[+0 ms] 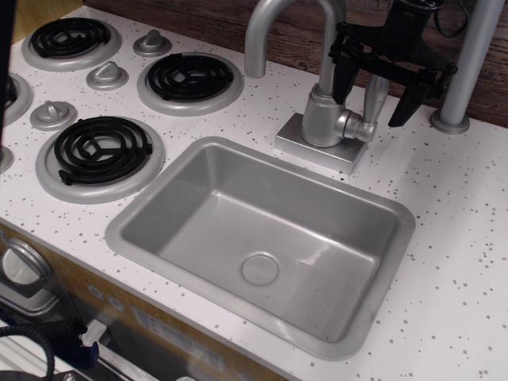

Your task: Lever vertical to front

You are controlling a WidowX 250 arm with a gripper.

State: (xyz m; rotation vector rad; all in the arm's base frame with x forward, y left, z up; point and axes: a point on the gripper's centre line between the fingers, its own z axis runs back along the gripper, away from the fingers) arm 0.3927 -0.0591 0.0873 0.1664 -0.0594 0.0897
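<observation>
Near the counter's back edge, black gripper (375,89) spread apart around the upright lever (374,97), ready to pull forward.

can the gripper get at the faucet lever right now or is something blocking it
Probably yes. The gripper hangs open right over the upright lever, a finger on either side, and nothing lies between them; the spout curves away to the left.

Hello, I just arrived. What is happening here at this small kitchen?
A black robot gripper hangs over the faucet behind the sink. Its fingers stand open on either side of the lever, the silver paddle that sticks up from the faucet body. The lever looks upright, so it seems not yet turned toward the front. Whether the fingers touch it is hard to tell.
</observation>
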